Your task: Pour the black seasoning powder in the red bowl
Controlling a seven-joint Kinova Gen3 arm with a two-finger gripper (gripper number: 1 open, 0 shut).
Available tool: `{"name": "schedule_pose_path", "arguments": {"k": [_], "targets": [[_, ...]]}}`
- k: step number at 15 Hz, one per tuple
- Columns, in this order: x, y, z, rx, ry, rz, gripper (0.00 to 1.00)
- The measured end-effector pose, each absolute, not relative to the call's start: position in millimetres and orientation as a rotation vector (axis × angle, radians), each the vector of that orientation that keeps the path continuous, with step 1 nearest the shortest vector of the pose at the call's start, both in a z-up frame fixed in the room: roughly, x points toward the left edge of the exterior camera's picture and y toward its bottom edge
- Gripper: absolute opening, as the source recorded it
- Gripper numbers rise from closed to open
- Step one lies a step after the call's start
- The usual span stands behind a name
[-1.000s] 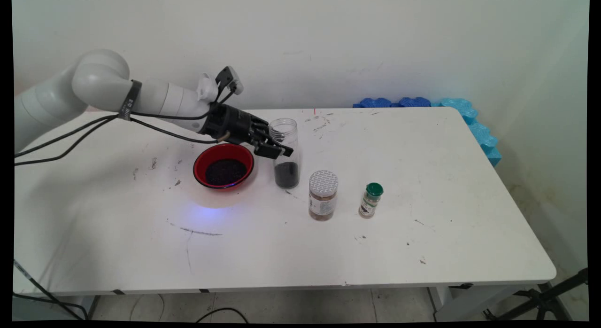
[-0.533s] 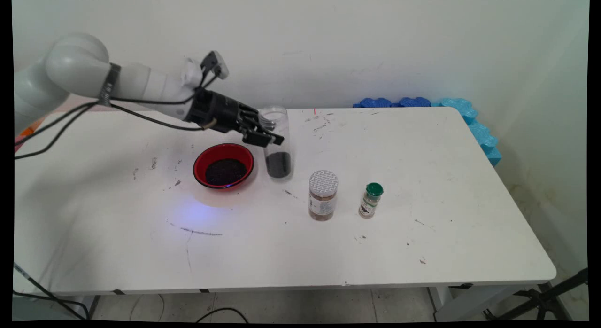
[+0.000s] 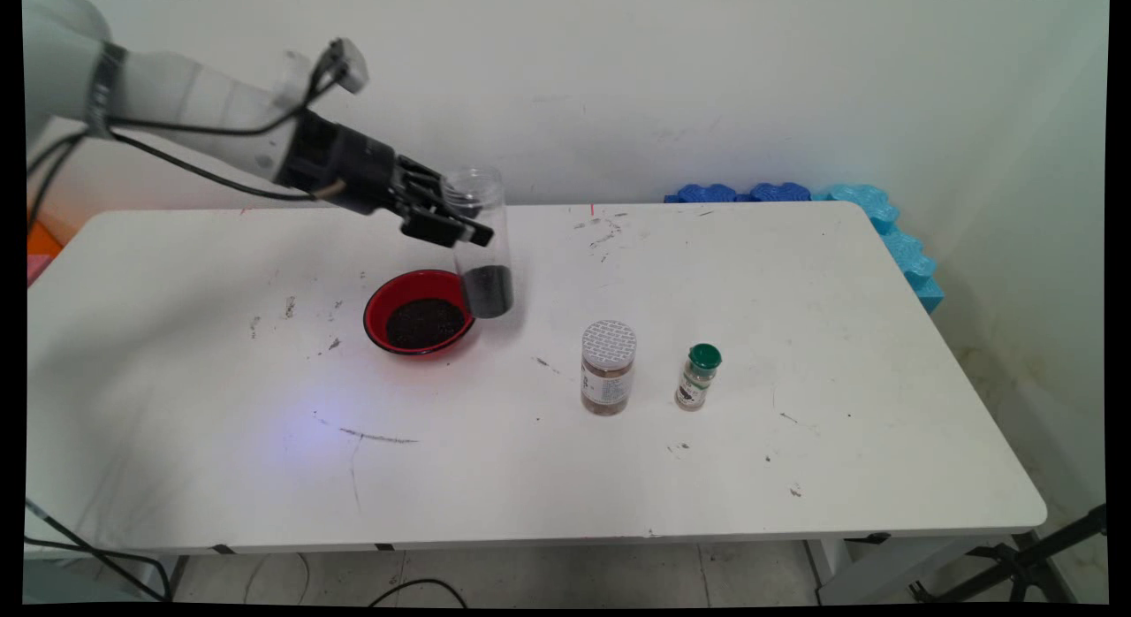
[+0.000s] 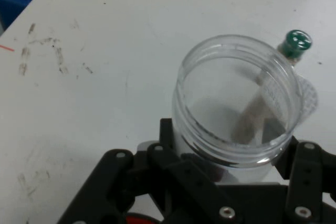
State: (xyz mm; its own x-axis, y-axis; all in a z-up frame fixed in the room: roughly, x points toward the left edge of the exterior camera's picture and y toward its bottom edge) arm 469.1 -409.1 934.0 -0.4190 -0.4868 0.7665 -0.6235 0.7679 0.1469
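One gripper [image 3: 455, 224], jaws clamped on one open clear jar [image 3: 482, 246] with dark grains at its bottom, held clear of the white table [image 3: 795, 334] just right of one red bowl [image 3: 420, 313] of dark grains. Farther right, two capped spice jars: one silver-lidded [image 3: 608, 367], one green-lidded [image 3: 699, 376].

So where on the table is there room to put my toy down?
The whole near edge of the table is bare, and so is the right end past the green-capped bottle. It is crowded in the middle: the red bowl, the hand holding the clear jar just right of it, and the silver-lidded jar.
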Motion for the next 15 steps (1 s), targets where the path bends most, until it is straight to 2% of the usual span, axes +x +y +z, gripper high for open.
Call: {"name": "schedule_pose_path", "arguments": {"k": [9, 15], "targets": [[498, -378, 991, 0.822, -2.136, 0.114, 0.00], [508, -369, 1011, 0.833, -2.136, 0.078, 0.00]]}}
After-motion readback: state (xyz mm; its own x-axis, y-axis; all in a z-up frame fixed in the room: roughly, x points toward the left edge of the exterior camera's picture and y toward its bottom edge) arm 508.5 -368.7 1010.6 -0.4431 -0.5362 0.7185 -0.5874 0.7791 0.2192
